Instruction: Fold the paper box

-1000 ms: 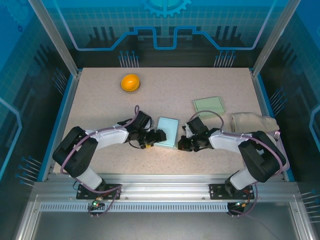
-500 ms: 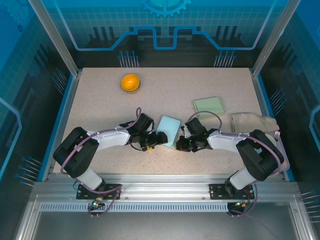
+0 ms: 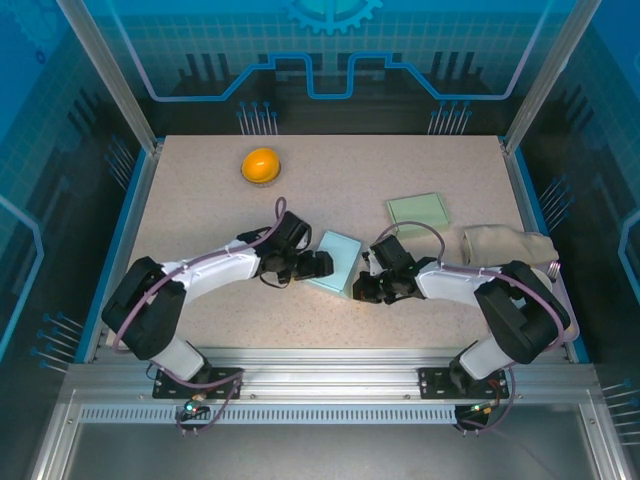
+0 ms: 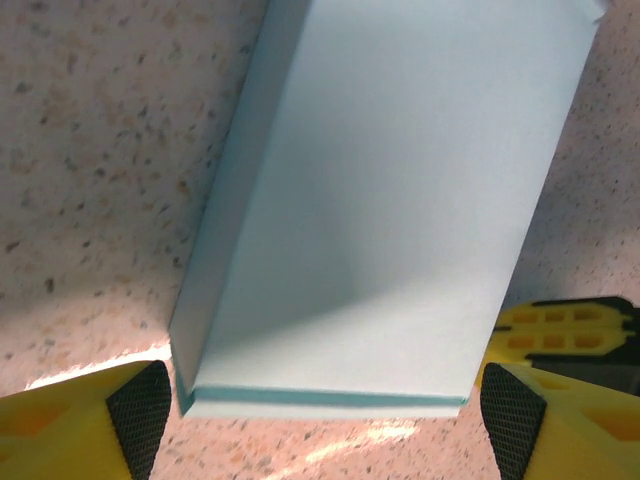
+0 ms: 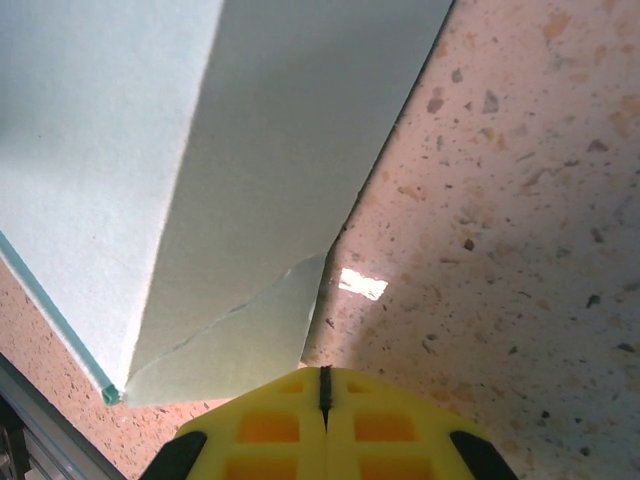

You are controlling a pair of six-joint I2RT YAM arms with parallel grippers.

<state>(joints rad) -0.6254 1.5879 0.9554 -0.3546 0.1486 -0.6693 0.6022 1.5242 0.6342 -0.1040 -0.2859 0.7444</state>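
Pale-green smooth paper box [image 3: 335, 262] flat on speckled table [image 3: 200, 220]; left claw [image 4: 325, 408] spread wide, right claw [image 5: 322, 386] clenched.

No readable text, label, brand or number anywhere, pale green paper box [image 4: 380, 200] plain on every visible face, blue backdrop panel [image 3: 200, 40] carrying only a gear outline [image 3: 332, 12] and line patterns

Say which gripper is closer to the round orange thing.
Left. Left gripper: nearer the bases, rightward of the round orange object. Right gripper: farther, beyond the pale blue paper box.
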